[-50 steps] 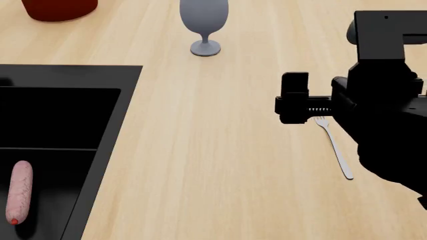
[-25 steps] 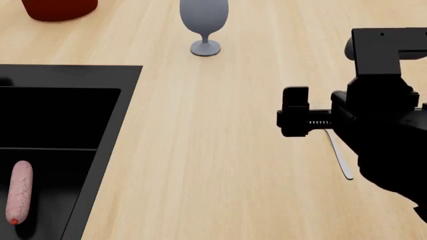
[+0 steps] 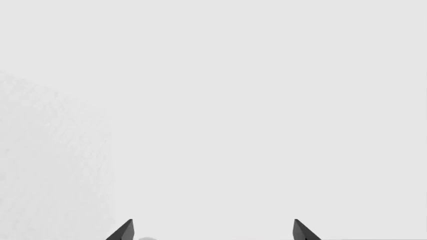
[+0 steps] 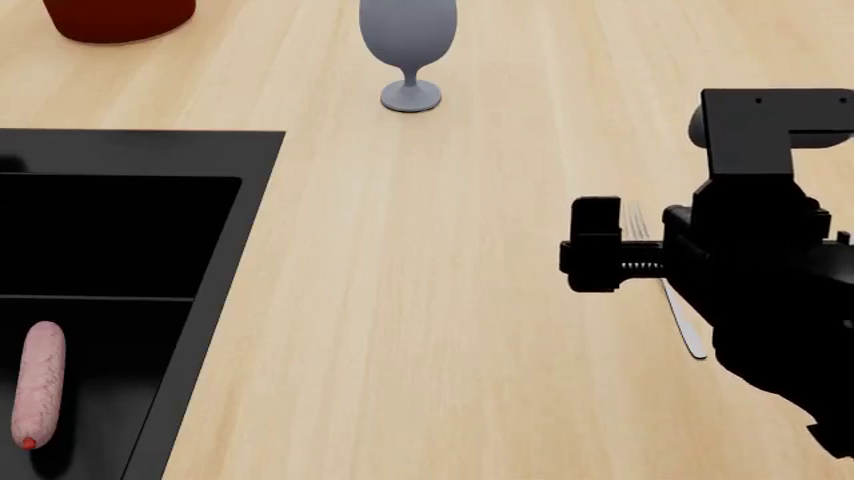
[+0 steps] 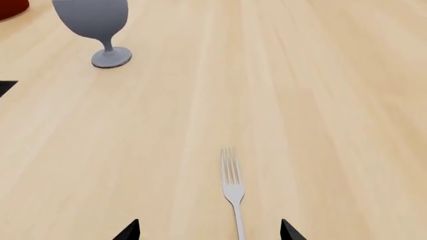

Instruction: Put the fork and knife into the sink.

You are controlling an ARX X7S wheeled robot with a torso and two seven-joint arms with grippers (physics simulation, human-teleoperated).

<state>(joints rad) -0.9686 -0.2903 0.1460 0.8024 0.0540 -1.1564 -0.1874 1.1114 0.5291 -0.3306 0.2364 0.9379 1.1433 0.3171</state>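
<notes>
Right now the fork lies flat on the pale wooden counter, slim and silver-grey, its four short tines pointing toward the far side of the counter and its thin handle running back under my right gripper. My right fingers are spread wide, one tip on each side of the handle, touching nothing.

From the head view, my right arm covers most of the fork; only the tines and the handle's end show. The sink sits well apart at the left, a black basin with a pink sausage inside; bare wood lies between it and the fork. A grey goblet and a red vessel stand at the far side.

My left gripper shows only in its own wrist view: two dark tips set wide apart against blank pale grey.
</notes>
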